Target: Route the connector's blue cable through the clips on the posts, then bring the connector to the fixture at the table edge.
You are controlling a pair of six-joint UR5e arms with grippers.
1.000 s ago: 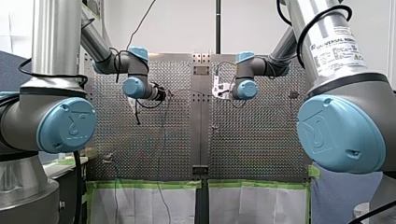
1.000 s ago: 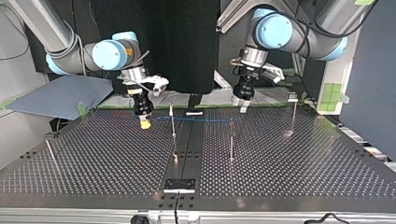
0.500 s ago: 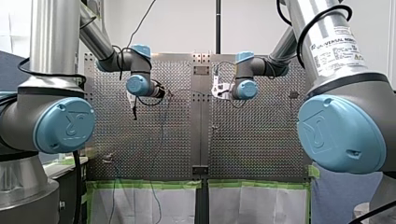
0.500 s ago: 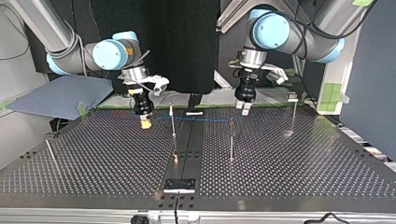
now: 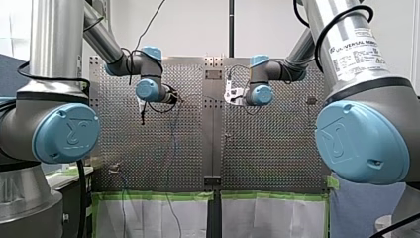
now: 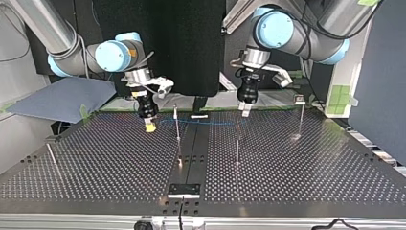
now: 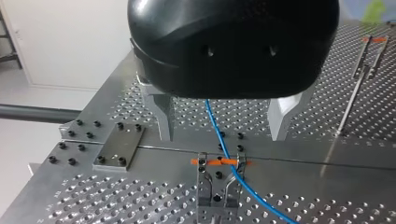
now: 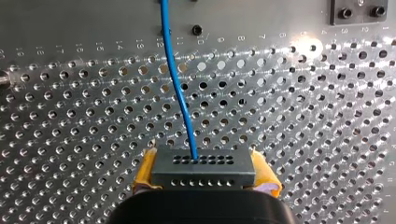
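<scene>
Connector [image 8: 203,168], grey block, is clamped end-on between the yellow pads [image 8: 145,173] of the right jaws, which are closed on it. The blue cable [image 8: 180,93] leaves its face and runs ahead over the bench [image 8: 303,116]. In the top view the connector hangs just above the bench at about 10 o'clock from bench centre, under my right arm [image 6: 112,55]. The cable runs from it toward 3 o'clock, past the first post [image 6: 176,124] to the second post [image 6: 237,141]; whether it is in the first post's clip I cannot tell. It is held low, probably to keep the line at clip height.

My left arm [image 6: 287,36] comes in at 1 o'clock with the left jaws open. Its metal fingers [image 7: 161,116] are spread either side of the cable without touching it, above a clip [image 7: 217,186] with an orange mark [image 7: 205,162]. The cable crosses one prong of that clip; seated or not, cannot tell. The straddle looks like a setup to pinch the cable and guide it in.

The fixture [image 6: 184,190] is at 6 o'clock on the bench edge, well apart from the connector, so routing is the step in hand and delivery is not yet done. The risk is a thin cable slipping off the prong
</scene>
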